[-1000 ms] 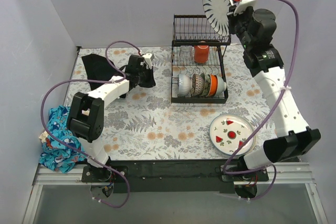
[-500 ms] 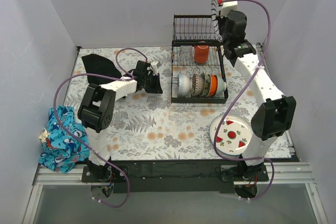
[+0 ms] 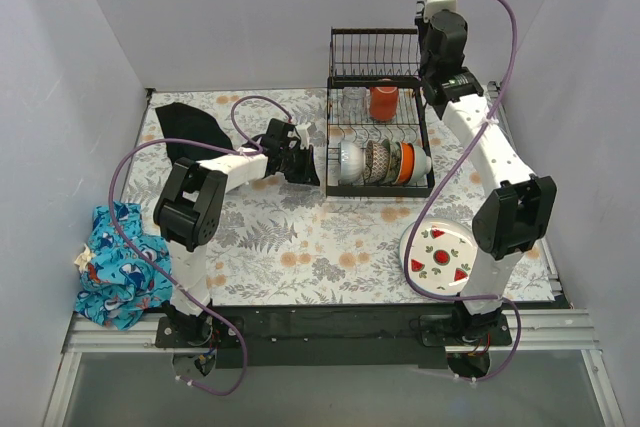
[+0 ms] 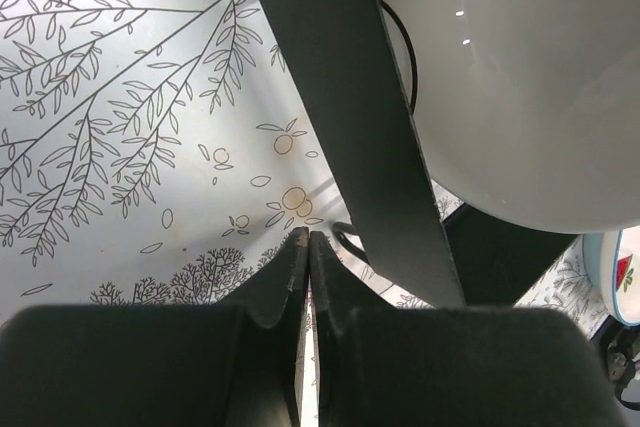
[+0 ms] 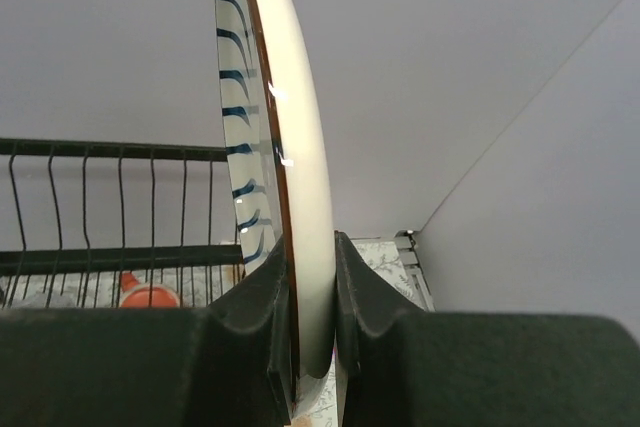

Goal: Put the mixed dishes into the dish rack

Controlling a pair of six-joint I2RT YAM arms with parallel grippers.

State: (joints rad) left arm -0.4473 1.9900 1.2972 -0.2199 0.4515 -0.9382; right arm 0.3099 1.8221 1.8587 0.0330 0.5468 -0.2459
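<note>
The walls are gray, and the table (image 3: pixel 300 237) has a leaf and flower pattern.

In the top view, the dish rack (image 3: pixel 380 142) stands in the upper middle of the frame. An orange mug (image 3: pixel 384 102) sits below its top shelf. A row of bowls stands in the bottom tray, with a white bowl (image 3: pixel 350 159) at the left end. The left claw (image 3: pixel 306 165) is down low, just beside the rack's left side. The right claw (image 3: pixel 430 9) is up high, over the rack's upper right corner. A plate with red shapes (image 3: pixel 440 255) lies at the lower right. A black cloth (image 3: pixel 185 127) is at the upper left, and a blue cloth (image 3: pixel 115 262) is at the left edge.

In the left wrist view, the claw's fingers are pressed together with nothing between them. The white bowl fills the upper right, and a black rack bar (image 4: pixel 350 117) crosses beside it.

In the right wrist view, the claw pinches the bottom edge of a striped plate (image 5: pixel 290 147). The plate stands straight up on its edge. The rack and the mug show at the lower left.
</note>
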